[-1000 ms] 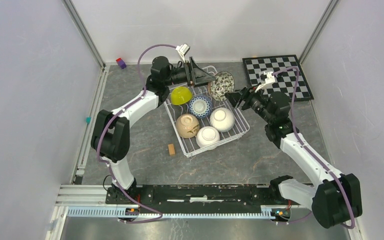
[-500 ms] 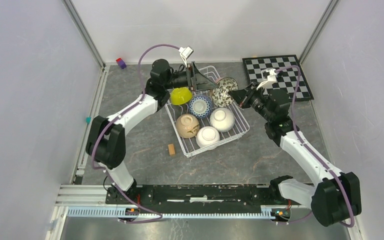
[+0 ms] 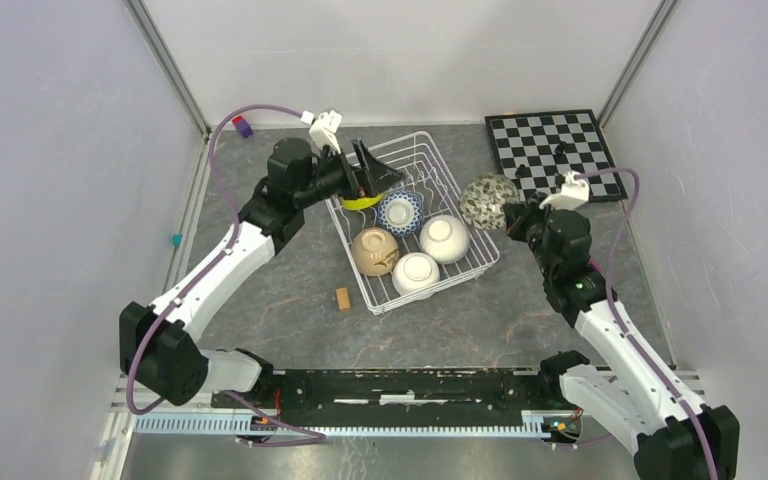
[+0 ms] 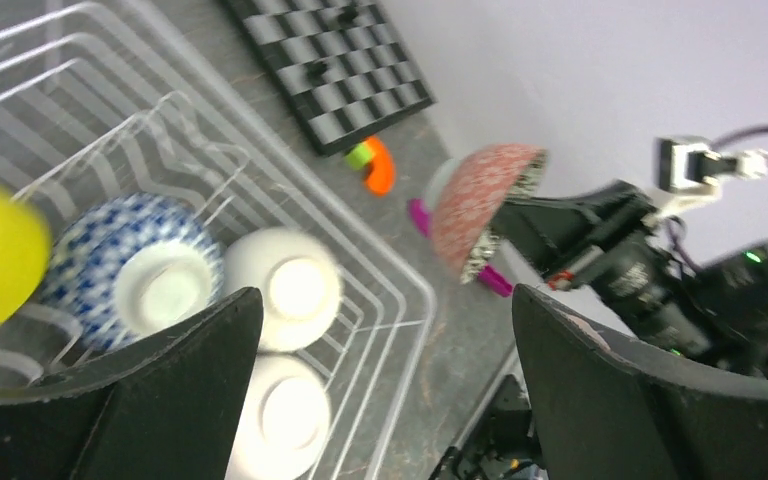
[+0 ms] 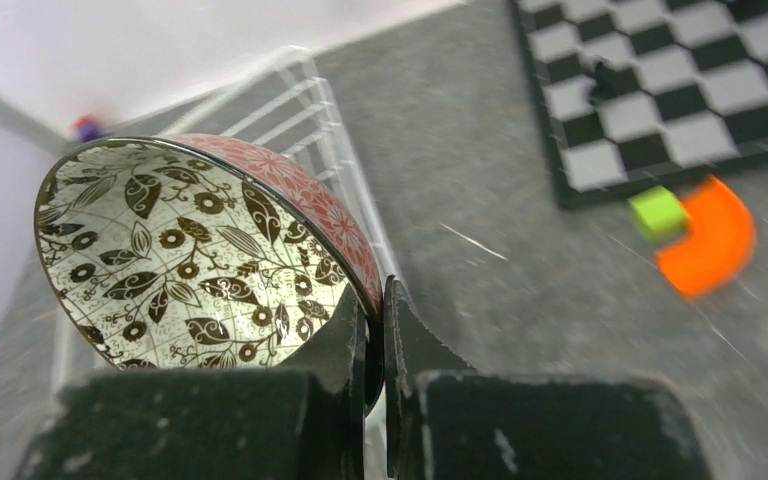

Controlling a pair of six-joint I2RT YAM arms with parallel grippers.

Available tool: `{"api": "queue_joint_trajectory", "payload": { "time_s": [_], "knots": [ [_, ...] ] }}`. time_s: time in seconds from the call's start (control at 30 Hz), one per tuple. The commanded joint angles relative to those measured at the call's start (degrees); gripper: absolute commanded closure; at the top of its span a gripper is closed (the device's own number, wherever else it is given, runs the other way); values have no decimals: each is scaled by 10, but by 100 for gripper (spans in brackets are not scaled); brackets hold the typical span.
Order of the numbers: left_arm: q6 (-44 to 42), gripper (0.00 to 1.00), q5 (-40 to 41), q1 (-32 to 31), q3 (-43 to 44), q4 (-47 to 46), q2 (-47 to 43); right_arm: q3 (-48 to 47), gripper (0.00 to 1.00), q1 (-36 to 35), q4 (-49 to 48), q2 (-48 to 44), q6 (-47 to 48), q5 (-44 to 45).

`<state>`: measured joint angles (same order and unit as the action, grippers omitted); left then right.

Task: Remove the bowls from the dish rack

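Top external: grey mottled table (image 3: 290,290), lilac walls (image 3: 50,200); right gripper (image 3: 513,212) pinches red-speckled bowl (image 3: 485,198), left gripper (image 3: 378,177) gapes.

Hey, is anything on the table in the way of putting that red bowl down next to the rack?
Possibly. The right gripper holds the red bowl outside the dish rack, but an orange curved piece and a green block lie on the table near the chessboard.

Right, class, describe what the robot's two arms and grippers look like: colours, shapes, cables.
Both the left arm and right arm have white links joined by rounded black joints. A purple cable loops along each to a white plug by the wrist. The left gripper and right gripper have broad black wedge fingers.
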<state>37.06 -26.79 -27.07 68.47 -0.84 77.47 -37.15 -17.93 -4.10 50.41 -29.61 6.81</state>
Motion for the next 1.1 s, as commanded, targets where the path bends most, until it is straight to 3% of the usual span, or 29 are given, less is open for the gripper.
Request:
{"api": "queue_joint_trajectory", "payload": {
  "time_s": [0.0, 0.13, 0.33, 0.47, 0.63, 0.93, 1.07],
  "knots": [
    [-8, 0, 134, 1, -71, 41, -38, 41, 100, 2, 23, -54, -36, 176],
    [5, 0, 237, 6, -98, 81, -61, 71, 100, 2, 81, -94, -86, 292],
    [55, 0, 311, 34, -88, 173, -60, 97, 100, 6, 105, -92, -108, 311],
    [68, 0, 338, 69, -75, 254, -75, 83, 100, 52, 105, -50, -112, 238],
    [115, 0, 414, 91, -118, 294, -126, 52, 100, 98, 105, 1, -126, 167],
    [97, 0, 427, 99, -141, 316, -148, 63, 100, 144, 78, 95, -235, 84],
    [67, 0, 388, 99, -152, 294, -150, 79, 100, 145, 69, 114, -260, 80]
  ]
}}
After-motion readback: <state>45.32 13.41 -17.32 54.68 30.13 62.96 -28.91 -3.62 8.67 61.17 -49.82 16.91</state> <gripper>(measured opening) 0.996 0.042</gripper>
